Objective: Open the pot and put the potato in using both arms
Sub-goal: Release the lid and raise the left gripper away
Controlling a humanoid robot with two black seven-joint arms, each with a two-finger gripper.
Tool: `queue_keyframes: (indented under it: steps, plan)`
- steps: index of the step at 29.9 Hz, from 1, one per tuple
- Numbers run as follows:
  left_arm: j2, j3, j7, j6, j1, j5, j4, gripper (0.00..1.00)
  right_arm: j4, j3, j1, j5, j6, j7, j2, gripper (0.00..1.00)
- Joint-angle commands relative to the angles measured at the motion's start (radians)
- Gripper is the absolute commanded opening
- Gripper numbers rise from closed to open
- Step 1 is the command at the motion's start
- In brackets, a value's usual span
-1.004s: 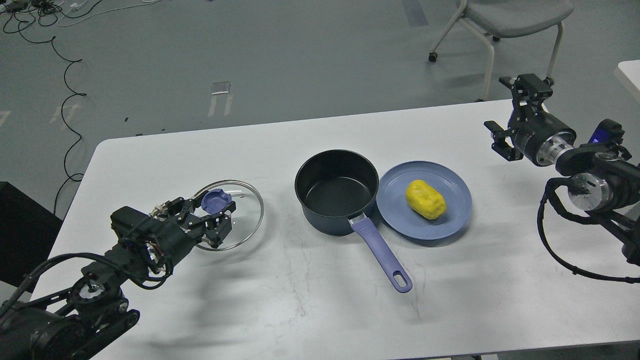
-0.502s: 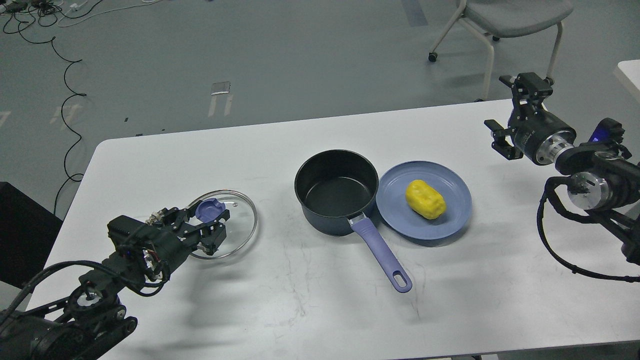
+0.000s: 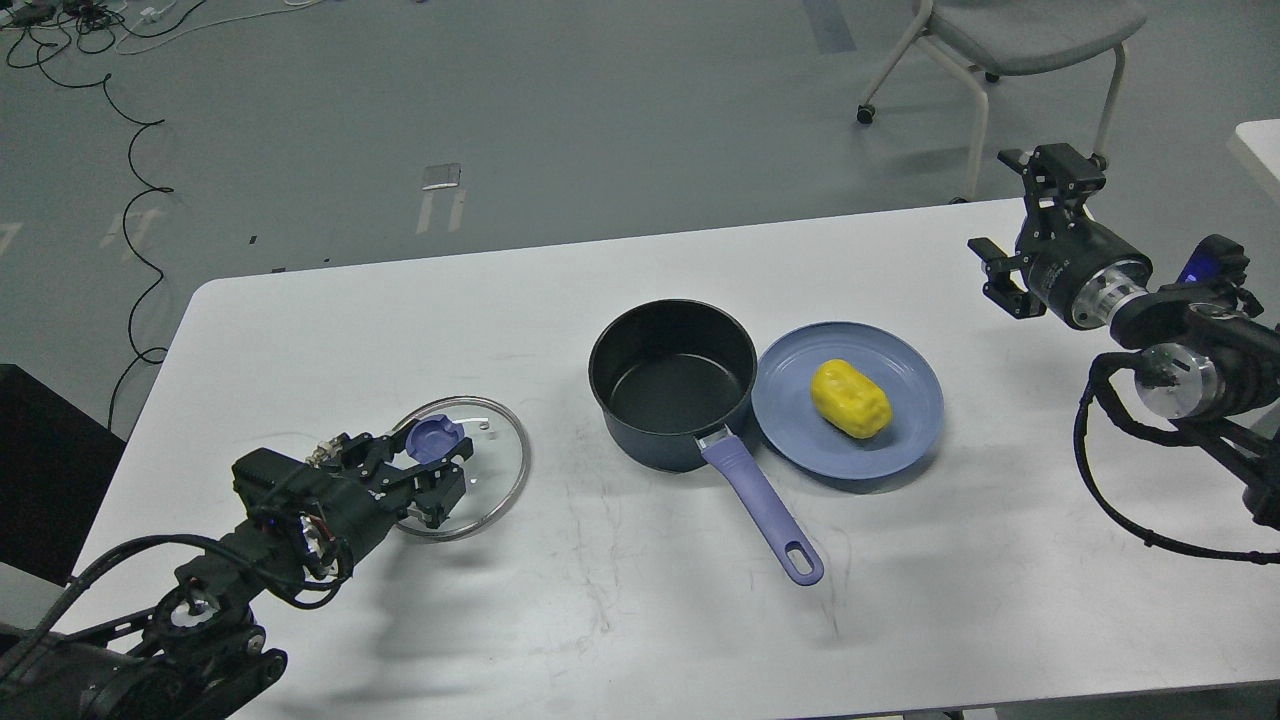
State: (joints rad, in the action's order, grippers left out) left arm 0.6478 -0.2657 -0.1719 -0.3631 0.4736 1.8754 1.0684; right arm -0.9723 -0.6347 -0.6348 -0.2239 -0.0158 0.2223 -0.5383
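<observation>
The dark navy pot (image 3: pixel 672 385) stands open at the table's middle, its purple handle (image 3: pixel 765 515) pointing to the front right. The yellow potato (image 3: pixel 851 399) lies on a round blue plate (image 3: pixel 905 440) right of the pot. My left gripper (image 3: pixel 430 462) is opening around the purple knob (image 3: pixel 432 436) of the glass lid (image 3: pixel 492 462), low over the table's front left; I cannot tell if the lid touches the table. My right gripper (image 3: pixel 1015 220) is open and empty, raised over the table's far right edge, well away from the potato.
The white table (image 3: pixel 620 620) has a rounded far left corner and a near edge at the bottom of the view. A grey chair (image 3: pixel 1010 40) stands on the floor behind the table's right side. Cables lie on the floor at the far left.
My left gripper has carried the lid lower and nearer the front of the table, first a little left, then back right. The right arm, pot and potato have not moved.
</observation>
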Motion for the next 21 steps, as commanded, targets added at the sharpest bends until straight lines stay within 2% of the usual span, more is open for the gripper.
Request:
queue_keyframes:
  steps: [1, 8, 12, 16, 21]
  plan:
    - [0.001, -0.004, -0.005, 0.001, 0.01, -0.056, 0.005, 0.99, -0.009, 0.001, -0.003, -0.003, -0.003, 0.0, 0.0, 1.0]
    - [0.075, -0.018, -0.015, 0.001, 0.077, -0.306, 0.061, 0.99, -0.071, 0.065, -0.023, -0.116, -0.006, 0.0, -0.006, 1.0]
    - [0.145, -0.018, -0.035, 0.01, 0.16, -0.505, 0.106, 0.99, -0.117, 0.229, -0.086, -0.406, -0.006, 0.0, -0.063, 1.0]
    - [0.179, -0.023, -0.055, 0.021, 0.223, -0.646, 0.127, 0.99, -0.12, 0.347, -0.135, -0.547, 0.005, 0.008, -0.08, 1.0]
    - [0.193, -0.067, -0.055, 0.036, 0.287, -0.926, 0.14, 0.99, -0.121, 0.44, -0.166, -0.741, 0.048, 0.014, -0.094, 0.99]
